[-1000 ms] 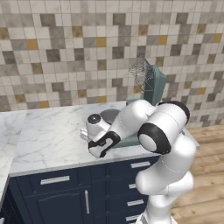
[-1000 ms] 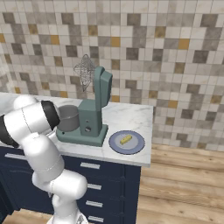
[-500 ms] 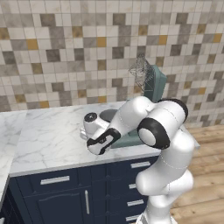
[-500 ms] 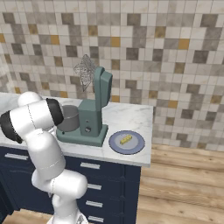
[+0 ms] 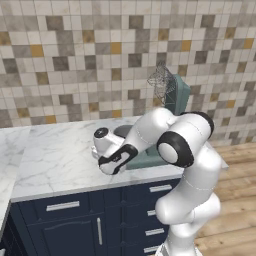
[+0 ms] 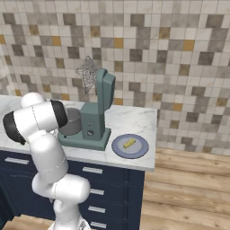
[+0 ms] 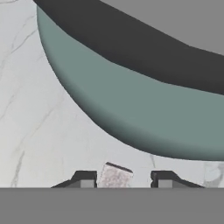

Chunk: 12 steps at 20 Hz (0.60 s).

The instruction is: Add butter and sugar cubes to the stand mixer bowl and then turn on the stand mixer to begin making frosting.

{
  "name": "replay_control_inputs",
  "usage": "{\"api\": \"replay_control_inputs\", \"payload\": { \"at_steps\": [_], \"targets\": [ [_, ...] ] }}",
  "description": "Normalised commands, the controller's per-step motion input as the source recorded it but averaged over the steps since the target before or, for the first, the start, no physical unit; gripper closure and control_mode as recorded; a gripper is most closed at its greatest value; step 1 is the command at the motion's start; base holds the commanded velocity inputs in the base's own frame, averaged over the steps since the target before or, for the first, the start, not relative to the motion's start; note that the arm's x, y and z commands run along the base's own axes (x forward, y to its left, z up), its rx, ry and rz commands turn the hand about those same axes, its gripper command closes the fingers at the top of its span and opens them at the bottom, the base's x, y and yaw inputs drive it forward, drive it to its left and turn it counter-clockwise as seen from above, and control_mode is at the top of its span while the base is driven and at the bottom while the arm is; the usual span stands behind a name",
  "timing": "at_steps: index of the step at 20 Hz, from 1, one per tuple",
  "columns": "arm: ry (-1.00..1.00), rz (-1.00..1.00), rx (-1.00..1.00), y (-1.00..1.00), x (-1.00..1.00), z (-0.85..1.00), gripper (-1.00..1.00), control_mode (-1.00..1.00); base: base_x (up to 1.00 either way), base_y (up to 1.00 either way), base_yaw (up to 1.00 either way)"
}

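Observation:
In the hand view one whitish sugar cube [image 7: 115,177] lies on the marble between my gripper's [image 7: 124,180] open fingertips, close to the left one, with a gap to the right one. A second pale sugar cube [image 7: 213,172] lies further right. Just beyond them curves the teal base of the stand mixer [image 7: 131,109]. In the left base view my gripper [image 5: 111,166] is low over the counter, in front of the stand mixer [image 5: 176,96]. The grey stand mixer bowl [image 6: 72,122] sits on the stand mixer [image 6: 101,108] under the raised whisk [image 6: 87,72]. The yellow butter [image 6: 129,143] rests on a plate.
A blue-grey plate [image 6: 140,149] stands right of the mixer near the counter's right end. The marble counter [image 5: 55,160] stretches left of my hand. The tiled wall [image 5: 75,65] rises behind. Dark blue drawers [image 5: 65,220] run below the counter edge.
The arm has barely shifted; the hand stays low over the counter in front of the mixer base.

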Motion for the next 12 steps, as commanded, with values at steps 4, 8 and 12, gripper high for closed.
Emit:
{"api": "replay_control_inputs", "payload": {
  "at_steps": [4,8,12],
  "targets": [
    [0.00,-0.02,0.00,-0.04,-0.01,0.04,1.00,-1.00,0.00,0.00,0.00],
    [-0.02,0.00,0.01,0.00,-0.33,0.45,1.00,-1.00,0.00,0.00,0.00],
    [-0.02,0.00,0.04,0.00,-0.58,0.84,1.00,-1.00,0.00,0.00,0.00]
  ]
}}
